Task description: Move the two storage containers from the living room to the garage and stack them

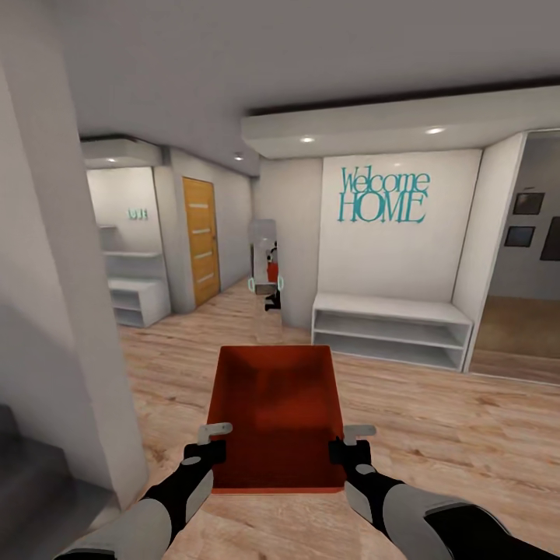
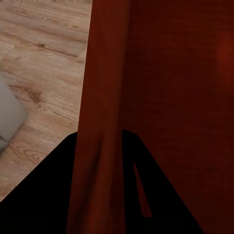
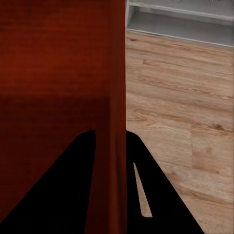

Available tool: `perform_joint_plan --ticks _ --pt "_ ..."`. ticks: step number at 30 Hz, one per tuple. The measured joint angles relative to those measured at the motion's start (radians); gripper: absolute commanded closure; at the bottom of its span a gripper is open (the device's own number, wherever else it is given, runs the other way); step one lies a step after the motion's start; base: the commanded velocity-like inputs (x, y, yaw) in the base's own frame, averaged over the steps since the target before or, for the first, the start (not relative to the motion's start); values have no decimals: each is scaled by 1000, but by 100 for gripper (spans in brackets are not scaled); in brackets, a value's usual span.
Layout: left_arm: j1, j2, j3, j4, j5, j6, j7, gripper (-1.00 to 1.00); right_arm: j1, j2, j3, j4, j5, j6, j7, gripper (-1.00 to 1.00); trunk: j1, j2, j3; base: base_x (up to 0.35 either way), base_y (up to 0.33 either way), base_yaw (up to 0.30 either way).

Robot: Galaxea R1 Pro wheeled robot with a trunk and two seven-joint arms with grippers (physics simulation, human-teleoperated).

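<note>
Head view shows one storage container [image 1: 276, 416] carried low in the centre of the frame, open side up, above a light wood-plank floor [image 1: 435, 435] in a hallway. At lower left, the left gripper [image 1: 208, 442] is clamped on the container's left wall; in the left wrist view that wall [image 2: 102, 117] runs between the dark fingers [image 2: 44, 195], one on either side of it. At lower right, the right gripper [image 1: 351, 443] pinches the right wall the same way, and the right wrist view has the wall [image 3: 117, 97] passing between its fingers [image 3: 161, 195].

The step in hand looks like transport toward the garage. Doing it well probably means keeping both arms level and their spacing fixed so the walls do not slip out of the pinches, and turning the base gently past the grey wall [image 1: 54, 311] at left.

Counted from left to right: one white shelf unit [image 1: 140, 299] at mid left, one orange-brown door [image 1: 201, 239], one container, one low white bench shelf [image 1: 389, 328] right of centre under one teal "Welcome HOME" sign [image 1: 383, 196], two grippers.
</note>
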Motion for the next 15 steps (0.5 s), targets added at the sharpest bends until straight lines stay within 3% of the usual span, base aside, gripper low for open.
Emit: perform_joint_plan --ticks 15 --pt "0 1 -1 0 1 0 0 100 0 1 -1 1 1 -1 -1 100 0 0 0 320 0 0"
